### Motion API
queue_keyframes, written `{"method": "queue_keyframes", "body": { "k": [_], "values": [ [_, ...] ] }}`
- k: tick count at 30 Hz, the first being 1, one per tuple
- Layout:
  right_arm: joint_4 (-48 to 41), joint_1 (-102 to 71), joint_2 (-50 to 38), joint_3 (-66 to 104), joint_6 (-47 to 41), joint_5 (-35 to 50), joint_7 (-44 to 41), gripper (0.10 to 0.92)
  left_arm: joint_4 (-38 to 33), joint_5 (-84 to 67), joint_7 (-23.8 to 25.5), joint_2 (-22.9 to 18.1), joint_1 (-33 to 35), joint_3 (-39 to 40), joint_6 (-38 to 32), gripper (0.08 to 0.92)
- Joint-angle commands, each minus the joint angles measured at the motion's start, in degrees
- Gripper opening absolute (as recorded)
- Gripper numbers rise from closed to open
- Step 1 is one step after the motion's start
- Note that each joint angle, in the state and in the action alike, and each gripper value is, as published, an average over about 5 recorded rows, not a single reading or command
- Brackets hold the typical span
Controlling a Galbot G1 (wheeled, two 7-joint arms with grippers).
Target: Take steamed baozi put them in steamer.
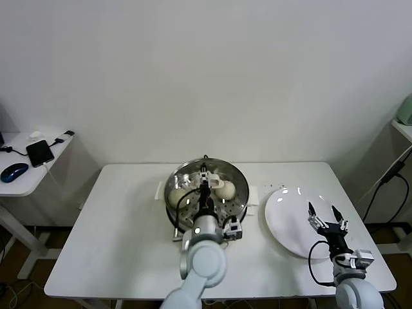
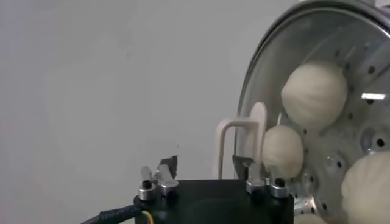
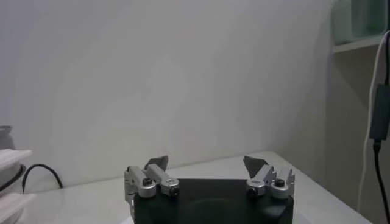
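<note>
The steamer (image 1: 242,178) is a shiny perforated steel basket on a white base at the table's middle. In the head view two cream-white baozi lie in it, one on the left (image 1: 176,196) and one on the right (image 1: 225,189), with my arm hiding the floor between them. The left wrist view shows the steamer (image 2: 268,67) holding four baozi (image 2: 314,91), (image 2: 282,149), (image 2: 368,182). My left gripper (image 1: 205,174) (image 2: 205,165) hangs over the steamer, open, with the lid's handle between its fingers. My right gripper (image 1: 322,214) (image 3: 205,163) stands open over the white plate (image 1: 286,222), holding nothing.
A cream loop-shaped handle (image 2: 239,143) rises over the steamer's middle between my left fingers. A side table (image 1: 26,177) at the left carries a phone and a mouse. A shelf and hanging cables (image 1: 386,187) stand at the right.
</note>
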Motion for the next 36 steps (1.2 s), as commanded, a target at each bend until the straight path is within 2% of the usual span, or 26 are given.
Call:
{"method": "queue_keyframes", "body": {
  "k": [1,5,8,13,19,23,26,28,31,36],
  "values": [
    [0.0,-0.1,0.0,-0.1,0.0,-0.1,0.0,0.823,-7.7,-1.3,2.5,0.4,4.2,0.2,-0.8,0.673],
    [0.3,-0.3,0.1,-0.1,0.0,-0.2,0.0,0.823,-9.1,-1.4,2.4,1.2,5.2,-0.1,-0.9,0.782],
    [0.6,-0.3,0.1,0.0,0.0,-0.2,0.0,0.823,-12.2,-1.6,2.3,2.1,6.8,-0.5,-0.8,0.817],
    [1.3,-0.4,0.2,-0.2,-0.3,-0.1,-0.3,0.823,-18.9,-3.6,1.0,3.5,9.9,-2.6,-0.7,0.823],
    [2.9,-1.3,0.7,-1.3,-0.2,-0.4,-2.0,0.823,-22.9,-15.2,-5.9,5.1,13.1,-9.1,-3.3,0.823],
    [3.5,-3.2,0.7,-2.5,1.1,-1.9,-4.8,0.823,-22.8,-39.7,-12.8,7.1,15.7,-18.9,-10.5,0.823],
    [3.6,-4.8,0.0,-3.6,2.7,-2.6,-7.1,0.823,-19.9,-63.0,-15.2,8.1,18.4,-29.1,-21.0,0.823],
    [3.6,-5.5,-0.3,-4.2,4.4,-2.9,-8.1,0.823,-17.7,-72.5,-15.9,7.4,20.3,-34.8,-26.8,0.823],
    [3.7,-6.1,-0.1,-4.3,6.4,-4.2,-8.6,0.823,-16.9,-79.3,-16.6,5.4,23.4,-40.8,-30.1,0.823],
    [6.5,-7.9,0.5,-4.3,3.4,-3.7,-7.4,0.823,-16.8,-85.3,-18.7,4.9,28.6,-44.1,-33.7,0.823]
  ]
}}
